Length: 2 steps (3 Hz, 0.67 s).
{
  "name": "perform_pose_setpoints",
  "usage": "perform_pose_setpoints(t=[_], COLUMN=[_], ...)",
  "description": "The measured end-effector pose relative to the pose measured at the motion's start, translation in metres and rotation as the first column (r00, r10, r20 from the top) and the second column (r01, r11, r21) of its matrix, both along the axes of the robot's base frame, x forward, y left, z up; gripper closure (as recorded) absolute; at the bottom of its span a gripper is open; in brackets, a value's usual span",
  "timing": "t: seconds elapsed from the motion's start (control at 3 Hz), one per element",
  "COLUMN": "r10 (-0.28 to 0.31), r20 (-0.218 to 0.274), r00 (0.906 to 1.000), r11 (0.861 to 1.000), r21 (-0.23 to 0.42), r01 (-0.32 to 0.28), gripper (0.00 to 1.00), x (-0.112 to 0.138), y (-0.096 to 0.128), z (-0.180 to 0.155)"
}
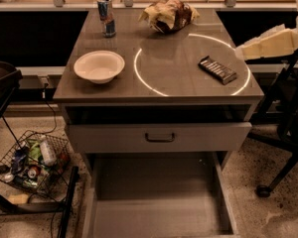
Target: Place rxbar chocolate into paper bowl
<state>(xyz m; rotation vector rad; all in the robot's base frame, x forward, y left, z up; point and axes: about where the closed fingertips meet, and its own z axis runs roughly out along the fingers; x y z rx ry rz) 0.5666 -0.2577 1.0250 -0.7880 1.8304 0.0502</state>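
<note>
The rxbar chocolate (pixel 217 69), a flat dark-wrapped bar, lies on the right side of the grey table top, inside a glowing ring of light. The paper bowl (pixel 99 66), off-white and empty, stands on the left side of the table. My gripper (pixel 241 52), a pale cream-coloured shape, reaches in from the right edge of the view. It hangs above the table's right edge, a little right of and above the bar, touching nothing.
A blue-silver drink can (pixel 106 16) stands at the back left and a yellow-brown snack bag (pixel 169 15) at the back middle. The table (pixel 179 58) has a drawer below. A wire basket of rubbish (pixel 32 165) sits on the floor at left; a chair base (pixel 278 172) is at right.
</note>
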Motion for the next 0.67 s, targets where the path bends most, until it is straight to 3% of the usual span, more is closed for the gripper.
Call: perform_pose_setpoints(t=[0.33, 0.67], r10=[0.000, 0.032], r20=[0.000, -0.009], r00=[1.0000, 0.9995], r11=[1.000, 0.996], r21=[0.000, 0.079], r01=[0.000, -0.031], gripper=[0.00, 0.00], x=[0.000, 0.036], y=[0.000, -0.002], z=[0.000, -0.019])
